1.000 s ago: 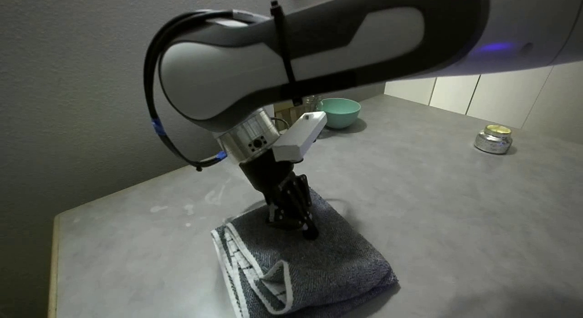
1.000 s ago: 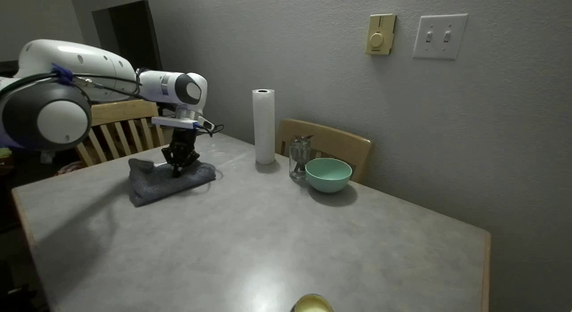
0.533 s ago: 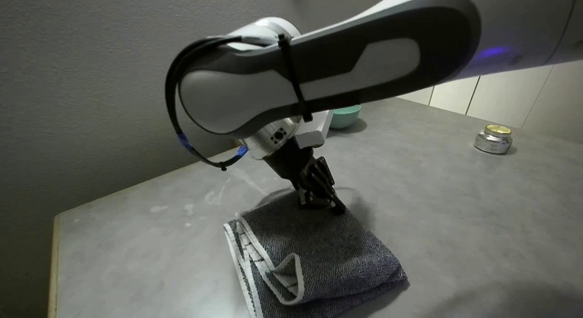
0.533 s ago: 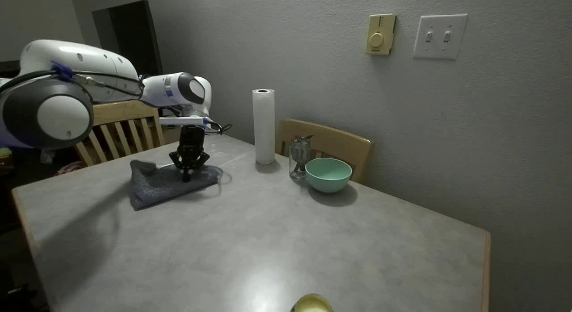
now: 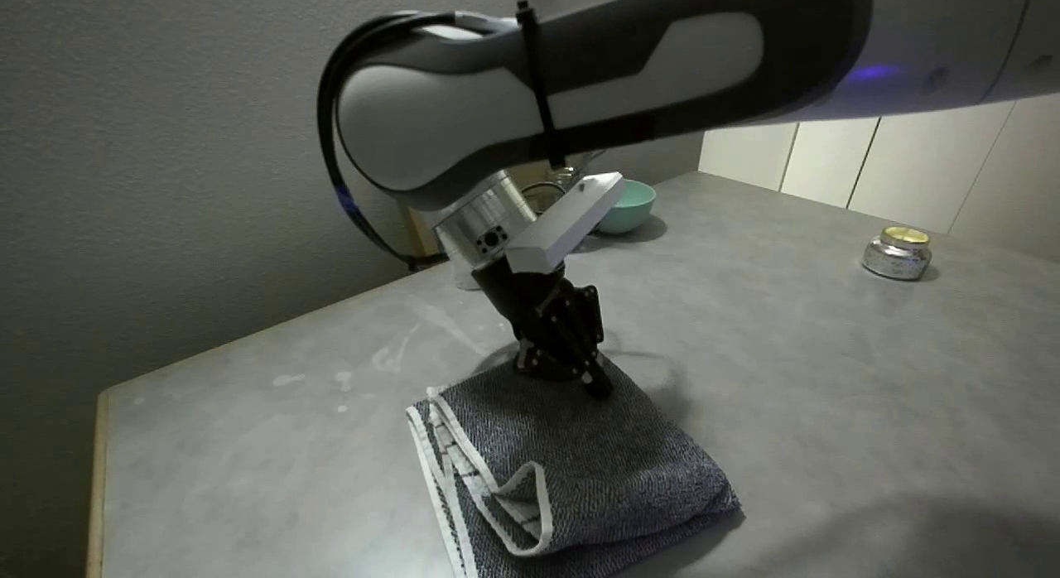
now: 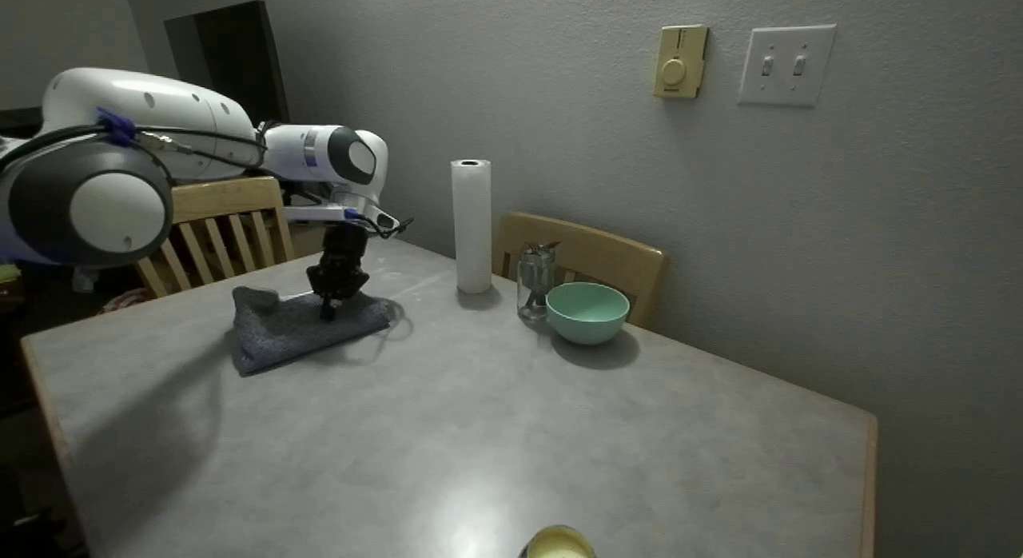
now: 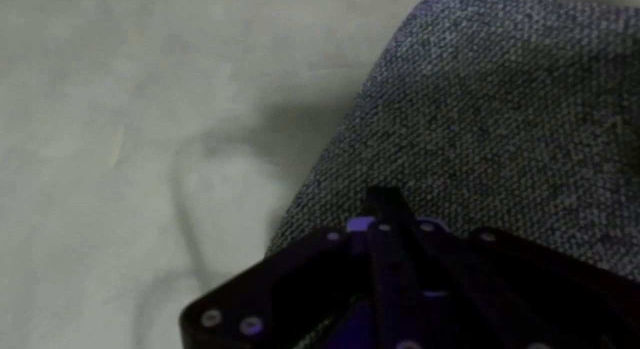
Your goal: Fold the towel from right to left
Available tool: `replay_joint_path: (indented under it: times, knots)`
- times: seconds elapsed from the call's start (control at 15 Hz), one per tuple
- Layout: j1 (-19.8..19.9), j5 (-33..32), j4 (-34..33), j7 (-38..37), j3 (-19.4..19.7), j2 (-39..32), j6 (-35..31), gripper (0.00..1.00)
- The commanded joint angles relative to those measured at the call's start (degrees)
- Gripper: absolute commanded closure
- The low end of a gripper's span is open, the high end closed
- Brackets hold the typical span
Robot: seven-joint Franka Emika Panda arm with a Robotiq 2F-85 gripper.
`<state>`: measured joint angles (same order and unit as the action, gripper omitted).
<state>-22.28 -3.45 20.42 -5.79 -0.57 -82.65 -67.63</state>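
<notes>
We see a folded grey towel (image 5: pixel 621 454)
Over it the gripper (image 5: pixel 599 386), jaws fully together, holds nothing

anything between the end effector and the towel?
Nothing visible. The shut end effector is right at the top of the towel; touching or just above, I can't tell. The roll stands apart from both.

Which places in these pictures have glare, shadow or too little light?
In an exterior view, glare whitens the table and a broad shadow lies beside the towel; in the wrist view, the fingers are nearly black, with purplish glints.
</notes>
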Motion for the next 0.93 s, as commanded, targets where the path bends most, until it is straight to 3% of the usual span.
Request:
replay_joint_path:
  times: [0.0, 0.4, 0.87]
  knots:
    - [0.11, 4.27, -0.06, -12.34, -2.03, 0.54, -1.85, 1.0]
    - [-2.95, 8.09, -0.06, -34.57, -2.91, -0.35, -11.18, 1.0]
    - [-6.63, 6.6, 0.44, -57.82, -1.68, -0.98, -20.91, 1.0]
